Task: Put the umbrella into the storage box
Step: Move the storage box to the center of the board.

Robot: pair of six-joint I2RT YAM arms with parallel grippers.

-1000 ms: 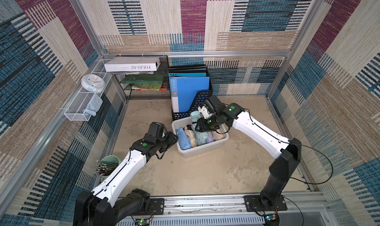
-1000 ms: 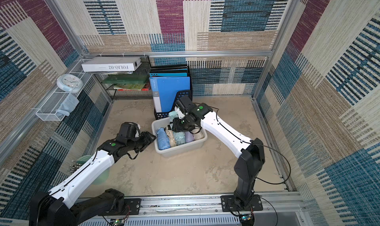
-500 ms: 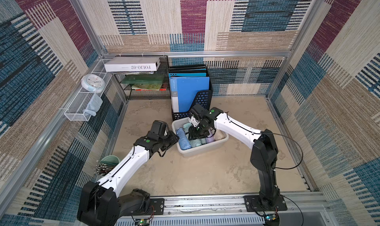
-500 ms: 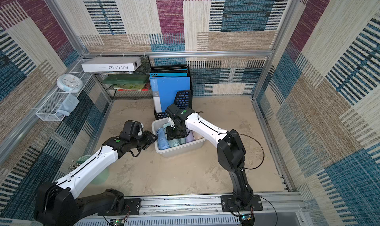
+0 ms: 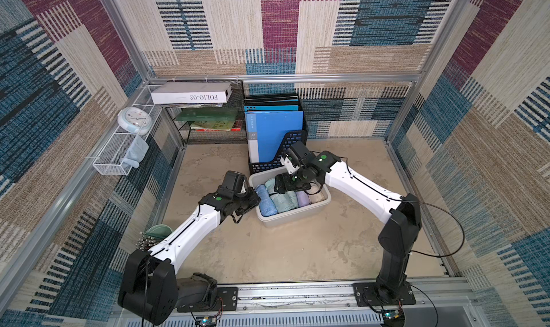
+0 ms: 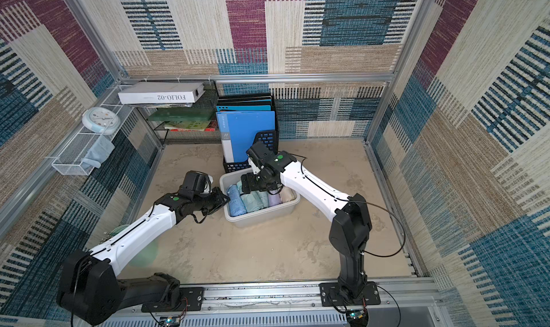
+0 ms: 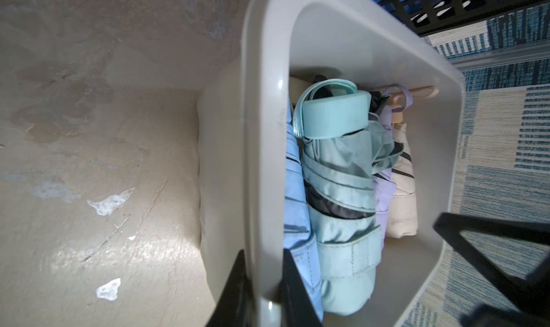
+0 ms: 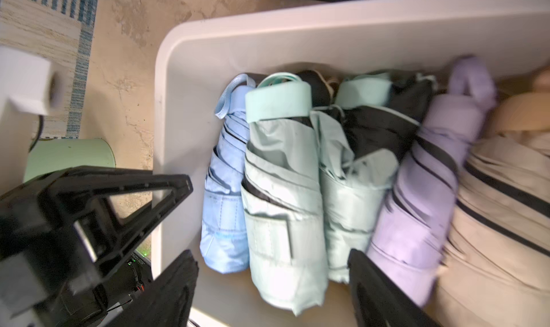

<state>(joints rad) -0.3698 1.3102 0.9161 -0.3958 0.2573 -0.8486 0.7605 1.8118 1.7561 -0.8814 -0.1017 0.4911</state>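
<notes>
My left gripper is clamped on the storage box rim, one finger inside the wall and one outside. My right gripper hangs over the box, jaws apart, gripping nothing. Beneath it the mint umbrella lies inside the box, touching the blue umbrella.

The pale grey rectangular plastic storage box is gleaming smooth and faintly glossy; the folded mint-green cloth umbrella is looking matt.
</notes>
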